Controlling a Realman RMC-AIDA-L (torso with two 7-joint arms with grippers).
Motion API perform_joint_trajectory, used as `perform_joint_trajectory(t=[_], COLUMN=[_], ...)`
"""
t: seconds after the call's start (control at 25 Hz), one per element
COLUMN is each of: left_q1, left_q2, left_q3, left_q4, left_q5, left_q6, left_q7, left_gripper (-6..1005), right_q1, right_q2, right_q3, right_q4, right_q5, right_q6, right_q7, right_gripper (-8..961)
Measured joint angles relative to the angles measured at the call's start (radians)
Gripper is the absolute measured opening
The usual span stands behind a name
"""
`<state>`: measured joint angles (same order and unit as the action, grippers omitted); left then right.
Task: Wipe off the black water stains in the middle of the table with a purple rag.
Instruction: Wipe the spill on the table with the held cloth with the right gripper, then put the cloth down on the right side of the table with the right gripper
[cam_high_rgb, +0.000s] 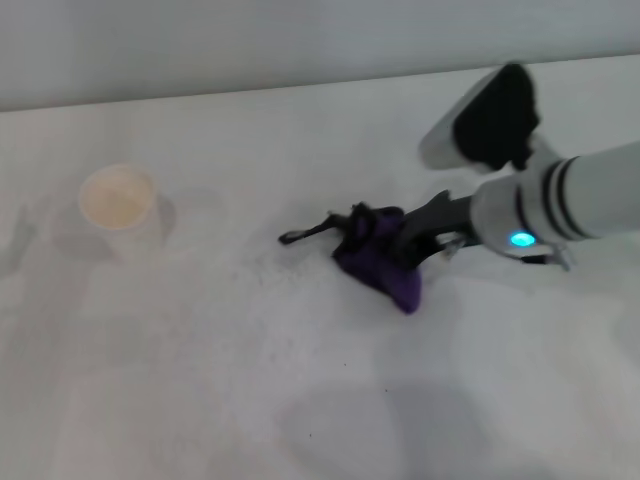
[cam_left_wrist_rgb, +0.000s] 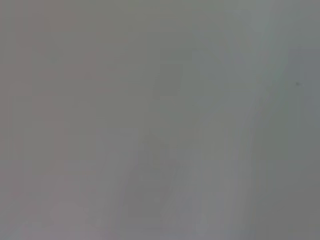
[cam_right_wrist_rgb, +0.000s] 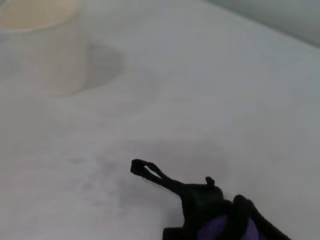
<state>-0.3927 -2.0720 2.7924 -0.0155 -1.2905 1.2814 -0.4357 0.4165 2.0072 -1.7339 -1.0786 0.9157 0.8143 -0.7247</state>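
The purple rag (cam_high_rgb: 385, 262) lies bunched on the white table (cam_high_rgb: 200, 380), right of the middle, with its black loop tail (cam_high_rgb: 300, 235) pointing left. My right gripper (cam_high_rgb: 418, 240) reaches in from the right and is shut on the rag, pressing it to the table. The right wrist view shows the rag (cam_right_wrist_rgb: 220, 227) and its loop (cam_right_wrist_rgb: 146, 169) close up. No dark blot shows; only tiny dark specks (cam_high_rgb: 346, 362) and faint grey smudges (cam_right_wrist_rgb: 165, 165) lie near the rag. The left gripper is out of view.
A cream paper cup (cam_high_rgb: 118, 200) stands at the left of the table, well apart from the rag; it also shows in the right wrist view (cam_right_wrist_rgb: 40, 35). The table's far edge meets a grey wall (cam_high_rgb: 300, 40). The left wrist view shows only a plain grey surface.
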Motion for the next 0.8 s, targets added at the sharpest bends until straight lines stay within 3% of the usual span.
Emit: perform_joint_trajectory(t=[0.36,0.8], left_q1=[0.001,-0.011], left_q2=[0.001,0.002], left_q3=[-0.001,-0.001], left_q4=[-0.001,-0.003], left_q5=[-0.025,-0.038], left_q6=[-0.001,-0.001], left_q7=[0.000,0.000], left_gripper=[886,885], right_q1=[-0.084,-0.086], right_q2=[-0.003,-0.002], right_q3=[0.220,0.225], right_q4=[-0.049,-0.041], right_q5=[-0.008,0.024], right_q6=[0.089,0.140], right_q7=[-0.061,-0.135], right_gripper=[106,108])
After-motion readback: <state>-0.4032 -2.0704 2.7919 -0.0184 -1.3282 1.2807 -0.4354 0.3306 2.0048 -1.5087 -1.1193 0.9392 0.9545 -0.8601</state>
